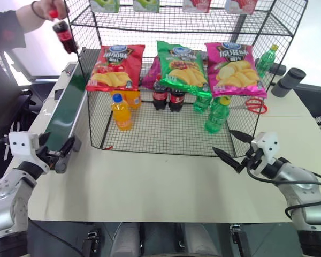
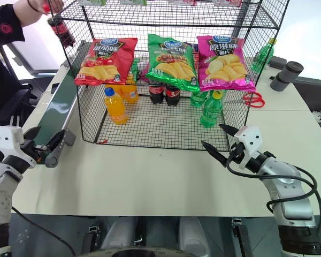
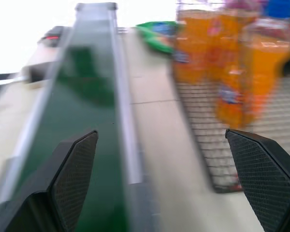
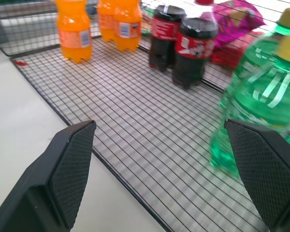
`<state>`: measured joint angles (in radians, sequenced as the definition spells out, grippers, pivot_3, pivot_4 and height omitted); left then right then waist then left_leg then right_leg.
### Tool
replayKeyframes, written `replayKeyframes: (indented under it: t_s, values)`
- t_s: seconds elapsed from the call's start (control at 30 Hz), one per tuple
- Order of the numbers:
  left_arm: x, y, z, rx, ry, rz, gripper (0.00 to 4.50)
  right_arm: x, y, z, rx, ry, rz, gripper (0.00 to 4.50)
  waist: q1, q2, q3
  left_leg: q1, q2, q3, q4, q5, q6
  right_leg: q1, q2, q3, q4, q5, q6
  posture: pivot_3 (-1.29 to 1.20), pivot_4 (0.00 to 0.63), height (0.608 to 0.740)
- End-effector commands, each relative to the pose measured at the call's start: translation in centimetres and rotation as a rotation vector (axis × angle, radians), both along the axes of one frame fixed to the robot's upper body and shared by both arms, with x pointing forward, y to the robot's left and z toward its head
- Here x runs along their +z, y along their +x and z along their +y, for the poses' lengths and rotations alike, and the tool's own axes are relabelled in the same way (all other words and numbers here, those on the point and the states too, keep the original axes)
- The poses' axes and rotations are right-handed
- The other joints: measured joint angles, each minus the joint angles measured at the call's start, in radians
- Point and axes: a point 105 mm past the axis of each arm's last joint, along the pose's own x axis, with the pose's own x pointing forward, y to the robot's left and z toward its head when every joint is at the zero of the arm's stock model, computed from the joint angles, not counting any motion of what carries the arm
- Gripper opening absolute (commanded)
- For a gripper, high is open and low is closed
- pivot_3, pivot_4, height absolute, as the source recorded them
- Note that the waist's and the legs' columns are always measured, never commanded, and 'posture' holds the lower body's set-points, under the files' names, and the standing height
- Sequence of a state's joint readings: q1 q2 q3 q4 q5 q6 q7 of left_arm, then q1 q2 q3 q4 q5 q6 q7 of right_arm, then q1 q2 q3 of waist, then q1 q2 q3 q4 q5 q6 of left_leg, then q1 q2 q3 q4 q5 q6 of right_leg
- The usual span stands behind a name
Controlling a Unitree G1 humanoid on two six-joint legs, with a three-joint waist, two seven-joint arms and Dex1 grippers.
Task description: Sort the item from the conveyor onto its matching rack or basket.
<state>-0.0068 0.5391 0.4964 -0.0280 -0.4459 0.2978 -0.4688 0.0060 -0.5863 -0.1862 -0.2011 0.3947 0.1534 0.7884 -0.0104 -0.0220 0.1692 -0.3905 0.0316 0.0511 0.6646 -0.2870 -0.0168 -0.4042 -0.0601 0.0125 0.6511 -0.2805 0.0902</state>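
Left end effector (image 1: 56,151) fingers apart at the near end of the green conveyor (image 1: 67,104), right end effector (image 1: 232,147) fingers apart before the black wire basket (image 1: 150,140), small cola bottle (image 1: 65,36), red cap, dark liquid, held in a person's hand (image 1: 45,12) above the conveyor's far end, orange bottles (image 1: 121,112), cola bottles (image 1: 168,96), green bottles (image 1: 216,113) in the basket, chip bags (image 1: 179,65) above, on the counter (image 1: 150,182).

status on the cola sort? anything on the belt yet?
Done: two cola bottles already stand in the basket. In hand: nothing for the robot; a person's hand holds the next cola bottle above the conveyor. Left gripper and right gripper are open. Left: pick and place it.
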Motion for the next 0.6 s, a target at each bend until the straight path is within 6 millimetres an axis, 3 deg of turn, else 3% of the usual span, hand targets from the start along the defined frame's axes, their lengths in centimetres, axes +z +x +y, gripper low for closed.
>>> replayKeyframes:
  t_s: [0.03,0.3,0.6]
  values:
    - [1.1,0.2,0.2,0.028,0.005,-0.052,4.5,1.0,0.0,0.9,0.024,0.008,-0.05,4.43,-0.001,0.0,0.0,0.0,0.0,0.0,0.0,0.0,0.0,0.0,0.0,0.0,0.0,0.0,0.0,0.0,0.15,0.74]
    - [1.0,1.2,1.0,0.144,0.029,-0.068,4.5,1.6,-0.1,3.3,0.07,0.031,-0.072,4.43,-0.002,0.0,0.0,0.0,0.0,0.0,0.0,0.0,0.0,0.0,0.0,0.0,0.0,0.0,0.0,0.0,0.15,0.74]
    - [0.8,2.1,1.6,0.233,0.132,-0.076,4.5,1.5,-0.3,4.3,0.085,0.052,-0.075,4.43,-0.002,-0.001,0.0,0.0,0.0,0.0,0.0,0.0,0.0,0.0,-0.001,0.0,0.0,0.0,0.0,0.0,0.15,0.74]
